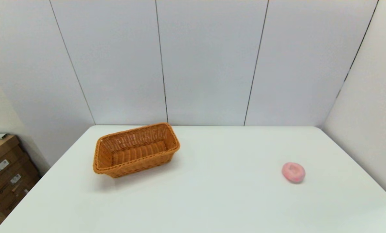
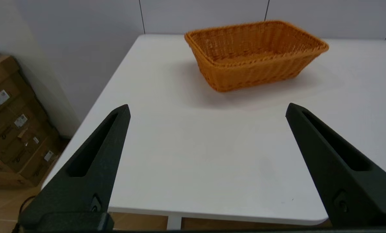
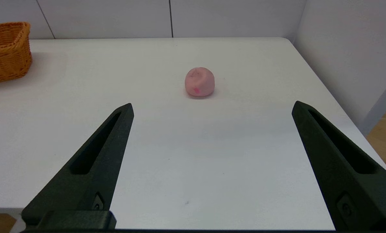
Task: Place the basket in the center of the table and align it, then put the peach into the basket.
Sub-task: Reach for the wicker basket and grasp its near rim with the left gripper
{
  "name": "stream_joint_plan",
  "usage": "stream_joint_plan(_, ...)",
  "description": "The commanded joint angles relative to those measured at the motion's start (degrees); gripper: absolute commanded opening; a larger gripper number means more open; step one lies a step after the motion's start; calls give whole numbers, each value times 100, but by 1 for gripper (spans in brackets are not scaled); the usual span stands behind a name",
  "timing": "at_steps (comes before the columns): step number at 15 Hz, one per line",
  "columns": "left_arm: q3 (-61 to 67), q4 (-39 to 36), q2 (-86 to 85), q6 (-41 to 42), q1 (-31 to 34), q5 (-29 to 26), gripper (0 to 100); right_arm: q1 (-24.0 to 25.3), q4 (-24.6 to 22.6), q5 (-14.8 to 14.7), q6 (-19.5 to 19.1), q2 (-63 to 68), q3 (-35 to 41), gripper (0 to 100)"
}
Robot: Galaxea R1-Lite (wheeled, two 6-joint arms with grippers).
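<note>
You've got the basket (image 1: 136, 150) sitting on the surface (image 1: 212, 200) toward the far left, close to the back edge and skewed: its long axis runs at an angle to the back wall instead of parallel. It's upright, opening up, nothing inside. It's well left of the middle of the surface.

The peach (image 1: 293, 172) is on the right side of the surface, well apart from the basket, resting on its own with the dimple showing and a darker pink blotch on the near face.

Neither arm shows in the head view; both are back at the near edge.

Left end effector (image 2: 207, 108): fingers (image 2: 92, 165) spread wide apart, holding nothing, hanging over the near left edge of the surface. In its wrist view you see the basket (image 2: 256, 55) ahead of it, well clear of the fingertips, nothing touching.

Right end effector (image 3: 212, 106): fingers (image 3: 95, 161) also wide apart, empty, over the near right part of the surface. The peach (image 3: 199, 82) sits ahead of it, roughly in line with the gap between the fingers, not touching. One end of the basket (image 3: 5, 51) shows at the side of that view.

Cardboard boxes (image 1: 5, 174) are stacked on the floor off the left side of the surface.
</note>
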Motion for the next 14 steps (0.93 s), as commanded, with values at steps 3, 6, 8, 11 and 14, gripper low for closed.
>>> stream_joint_plan(3,-3096,51,4232,-1569,176,65,100,4,19,15,-94,-1,-9,100)
stream_joint_plan(6,-4027,60,6430,-2088,167,136,100,-5,37,15,-94,-1,-9,100)
stream_joint_plan(8,-4801,341,7792,-2483,158,144,100,4,28,15,-94,7,-9,100)
stream_joint_plan(11,-5803,851,9295,-2887,123,127,100,4,19,7,-85,7,-9,100)
stream_joint_plan(14,-6480,1114,10508,-3327,-35,109,100,4,10,-2,-59,-1,-9,100)
